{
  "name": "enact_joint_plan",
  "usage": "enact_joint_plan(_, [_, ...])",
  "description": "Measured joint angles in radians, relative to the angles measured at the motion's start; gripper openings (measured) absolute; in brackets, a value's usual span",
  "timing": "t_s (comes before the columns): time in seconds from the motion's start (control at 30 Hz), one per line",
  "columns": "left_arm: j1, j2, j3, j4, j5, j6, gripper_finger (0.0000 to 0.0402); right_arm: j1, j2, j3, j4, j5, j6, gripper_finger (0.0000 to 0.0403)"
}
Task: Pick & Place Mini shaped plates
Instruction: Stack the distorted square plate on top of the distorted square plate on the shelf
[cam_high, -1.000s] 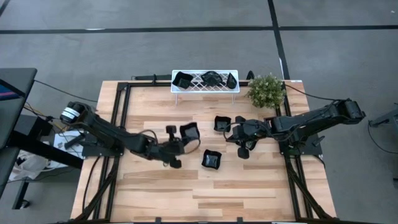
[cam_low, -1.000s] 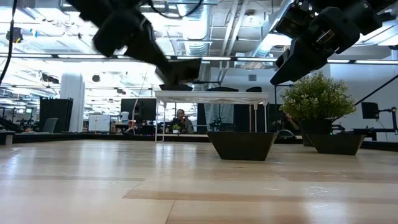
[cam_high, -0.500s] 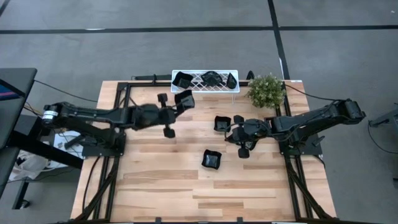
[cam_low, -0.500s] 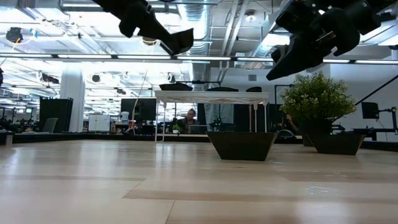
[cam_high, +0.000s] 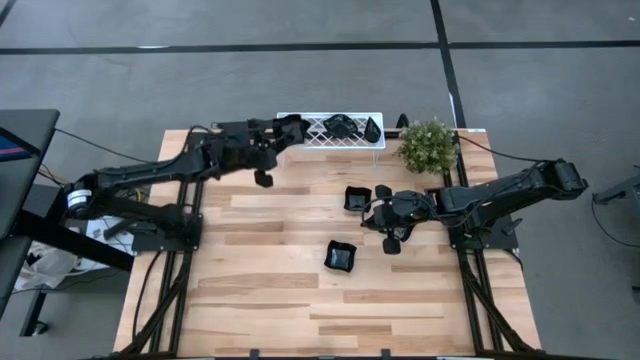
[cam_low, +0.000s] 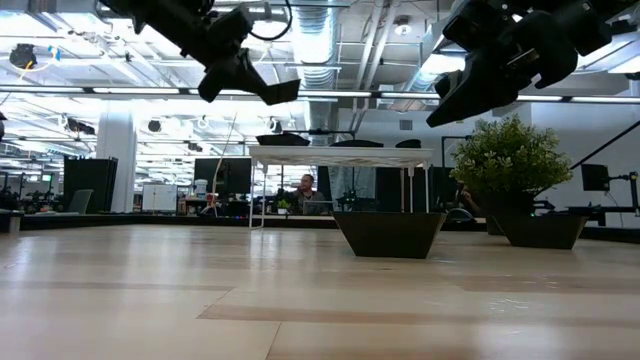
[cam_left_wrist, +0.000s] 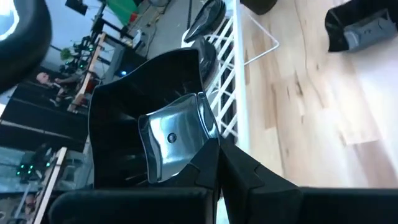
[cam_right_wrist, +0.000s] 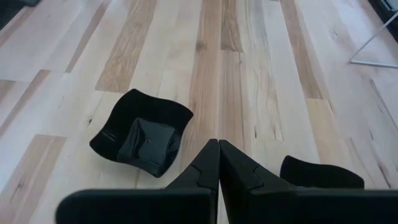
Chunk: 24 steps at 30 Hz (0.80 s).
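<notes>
Holding a square plate (cam_left_wrist: 155, 137) in closed jaws, left gripper (cam_high: 280, 133) hovers over rack (cam_high: 312, 141) w/ approx. three plates; right gripper (cam_high: 385, 218) shut, empty.

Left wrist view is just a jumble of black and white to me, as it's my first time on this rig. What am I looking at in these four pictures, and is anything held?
Two dark robot arms work at a wooden table. The high view looks straight down, the low view looks level across the tabletop, and each wrist view looks out past that arm's own fingers. The left pincer is shut on a black square plate, held up at the left end of the white rack; that is your jumble. Three other plates sit on the rack. The right pincer is shut and empty, above the table. Loose plates lie on the wood, one near the middle and one nearer the rack. A potted plant stands beside the rack.
</notes>
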Motion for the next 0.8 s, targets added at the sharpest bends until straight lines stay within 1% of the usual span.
enact_joint_plan(0.2, [0.13,0.0,0.0,0.02,0.17,0.12,0.001,0.0,0.0,0.0,0.001,0.0,0.0,0.0])
enact_joint_plan(0.33, [0.184,0.0,0.0,0.048,0.279,0.198,0.001,0.0,0.0,0.0,0.001,0.0,0.0,0.0])
enact_joint_plan(0.47, [0.222,0.002,0.0,0.052,0.354,0.232,0.001,0.0,0.0,0.0,0.001,0.0,0.0,0.0])
enact_joint_plan(0.57, [0.233,0.024,0.0,0.052,0.359,0.235,0.001,0.0,0.0,0.0,0.001,0.0,0.0,0.0])
enact_joint_plan(0.7, [0.245,0.077,0.0,0.055,0.354,0.286,0.001,0.0,0.0,0.0,0.002,0.0,0.0,0.0])
enact_joint_plan(0.8, [0.244,0.109,0.0,0.067,0.352,0.294,0.001,0.0,0.0,0.0,0.001,0.0,0.001,0.0])
